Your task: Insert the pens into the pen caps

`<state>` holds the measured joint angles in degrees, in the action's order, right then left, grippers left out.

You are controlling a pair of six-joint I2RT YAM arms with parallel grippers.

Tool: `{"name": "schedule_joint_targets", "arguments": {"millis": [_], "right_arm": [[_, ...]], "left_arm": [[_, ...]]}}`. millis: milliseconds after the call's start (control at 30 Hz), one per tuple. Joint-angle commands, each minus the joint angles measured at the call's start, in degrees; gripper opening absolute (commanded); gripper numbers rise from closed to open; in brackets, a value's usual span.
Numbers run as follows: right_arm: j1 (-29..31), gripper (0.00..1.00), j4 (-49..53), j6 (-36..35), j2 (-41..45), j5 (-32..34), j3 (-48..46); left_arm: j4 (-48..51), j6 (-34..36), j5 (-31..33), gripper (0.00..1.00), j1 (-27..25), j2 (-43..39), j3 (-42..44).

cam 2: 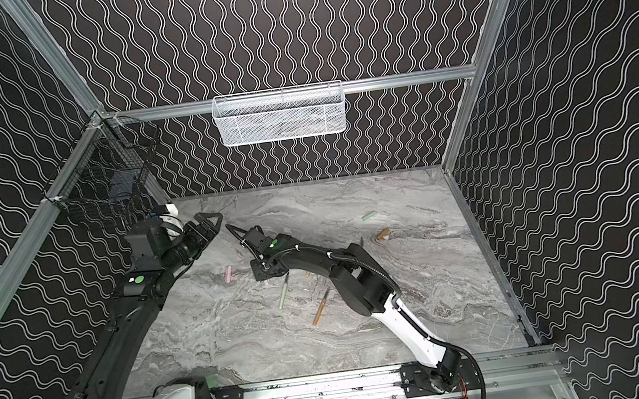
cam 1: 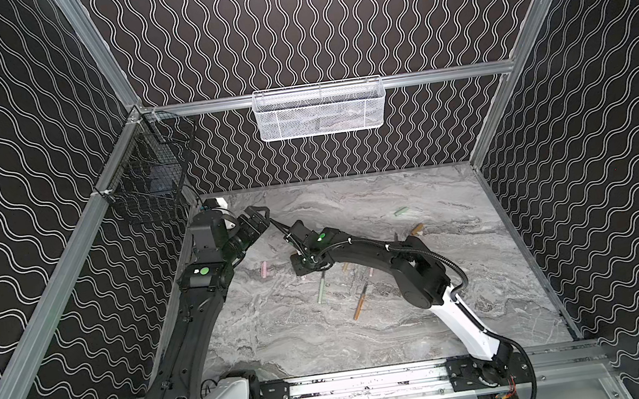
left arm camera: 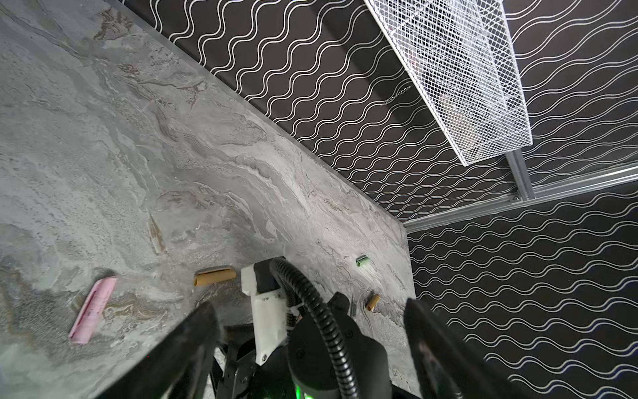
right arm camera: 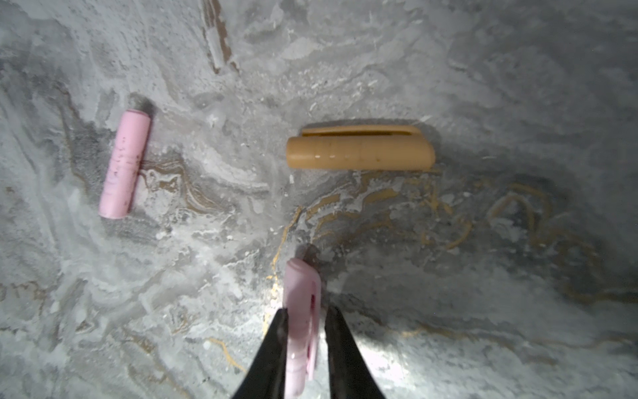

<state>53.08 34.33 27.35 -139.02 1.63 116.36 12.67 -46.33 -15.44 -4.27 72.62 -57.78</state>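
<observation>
While the right gripper [right arm camera: 306, 309] sits at lower centre of frame, its jaws are slightly apart above the pink cap [right arm camera: 298, 279]; left gripper [left arm camera: 310, 305] spread wide.

Counted five pen caps: two pink [right arm camera: 124, 164] [right arm camera: 302, 311], two tan [right arm camera: 359, 152] [cam 1: 417, 229], one green [cam 1: 401, 211]. Spotted two pens in full, one green [cam 1: 322, 288], one tan [cam 1: 360, 302]; more half-hidden beneath the right arm [cam 1: 416, 276], uncountable. Two wire baskets [cam 1: 318, 110] [cam 1: 146, 169].

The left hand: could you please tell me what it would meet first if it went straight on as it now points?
Probably the right arm's wrist, directly ahead of the open left hand; the depth between them is unclear.
</observation>
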Motion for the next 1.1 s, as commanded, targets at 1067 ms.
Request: {"name": "schedule_joint_targets", "arguments": {"millis": [1067], "right_arm": [[0.6, 0.19, -0.2, 0.5, 2.3, 1.9, -1.3]], "left_arm": [[-2.4, -0.1, -0.2, 0.87, 0.1, 0.3, 0.2]]}}
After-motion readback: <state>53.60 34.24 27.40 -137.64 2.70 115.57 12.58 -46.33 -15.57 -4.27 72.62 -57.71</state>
